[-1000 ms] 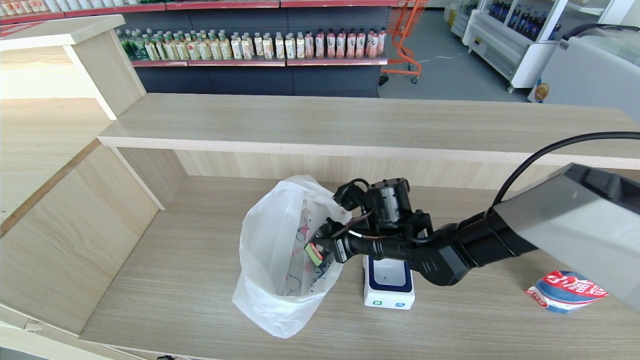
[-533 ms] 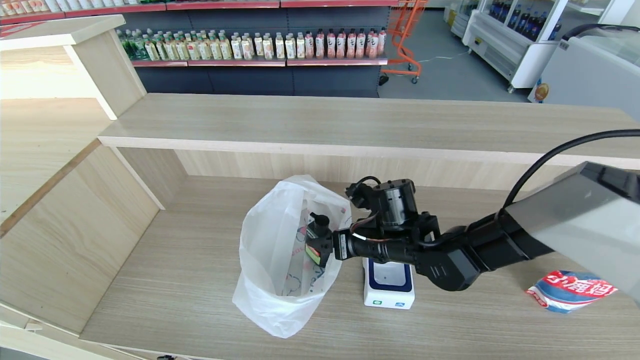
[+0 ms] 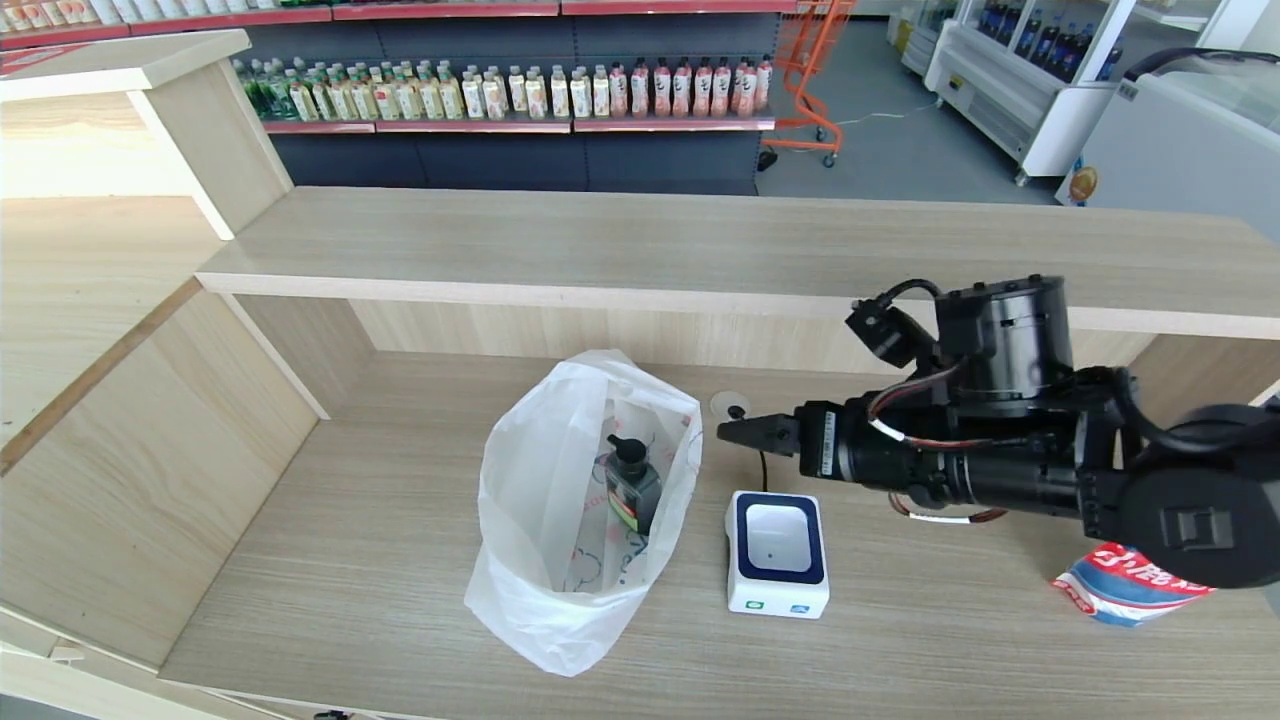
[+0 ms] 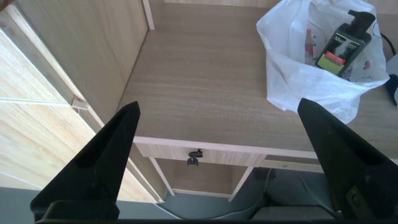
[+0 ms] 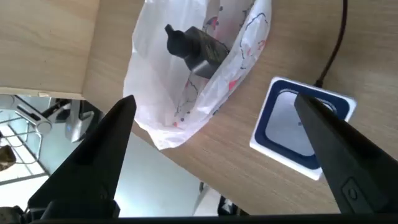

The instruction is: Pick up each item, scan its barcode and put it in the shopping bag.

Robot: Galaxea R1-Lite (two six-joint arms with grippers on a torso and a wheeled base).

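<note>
A white plastic shopping bag point(image 3: 545, 560) stands open on the lower counter. Inside it leans a dark pump bottle point(image 3: 630, 487) with a green and red label, also seen in the left wrist view point(image 4: 342, 45) and the right wrist view point(image 5: 198, 46). A white and blue barcode scanner point(image 3: 778, 552) lies just right of the bag. My right gripper point(image 3: 742, 432) hovers open and empty above the scanner's far edge, to the right of the bag point(image 5: 161, 106). A red, white and blue snack packet point(image 3: 1128, 585) lies at the far right. My left gripper point(image 4: 219, 106) is open, held off the counter's front edge.
A raised wooden shelf point(image 3: 700, 250) runs along the back and a wooden side wall point(image 3: 150, 470) closes the left. The scanner's cable runs to a grommet point(image 3: 731, 405) behind it. Bare counter lies left of the bag and in front of the scanner.
My right gripper has let go of the pump bottle inside the bag and pulled back up and to the right. The bottle now rests in the bag.
</note>
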